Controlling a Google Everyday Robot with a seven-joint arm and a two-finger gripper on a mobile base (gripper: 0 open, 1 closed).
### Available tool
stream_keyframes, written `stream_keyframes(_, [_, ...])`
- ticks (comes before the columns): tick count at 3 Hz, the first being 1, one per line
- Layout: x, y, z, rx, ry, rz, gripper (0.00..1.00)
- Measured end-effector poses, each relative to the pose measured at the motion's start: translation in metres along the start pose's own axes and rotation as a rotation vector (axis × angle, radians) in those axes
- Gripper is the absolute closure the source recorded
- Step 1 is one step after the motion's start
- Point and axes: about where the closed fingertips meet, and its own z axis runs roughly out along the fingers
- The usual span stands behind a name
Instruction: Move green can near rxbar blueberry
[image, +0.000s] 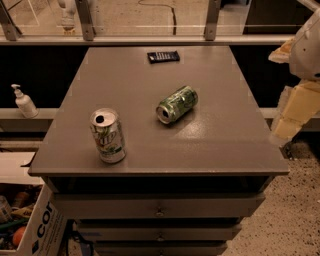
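The green can (176, 104) lies on its side near the middle of the grey table (215, 145), with its open end towards the front left. The rxbar blueberry (163, 56), a flat dark bar, lies at the table's far edge, well behind the can. My gripper (296, 109) shows as pale cream parts at the right edge of the view. It is beyond the table's right side, apart from the can and holding nothing that I can see.
A white-and-silver can with green lettering (107, 135) stands upright at the front left of the table. A pump bottle (23, 101) stands on a ledge to the left. A cardboard box (30, 225) sits on the floor at lower left. Drawers run below the tabletop.
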Motion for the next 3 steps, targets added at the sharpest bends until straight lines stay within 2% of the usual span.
stream_keyframes(1, [-0.007, -0.017, 0.023, 0.019, -0.052, -0.024, 0.00])
stream_keyframes(2, [-0.012, -0.037, 0.053, 0.010, -0.117, -0.038, 0.00])
stream_keyframes(3, [-0.022, -0.054, 0.085, -0.047, -0.211, -0.082, 0.00])
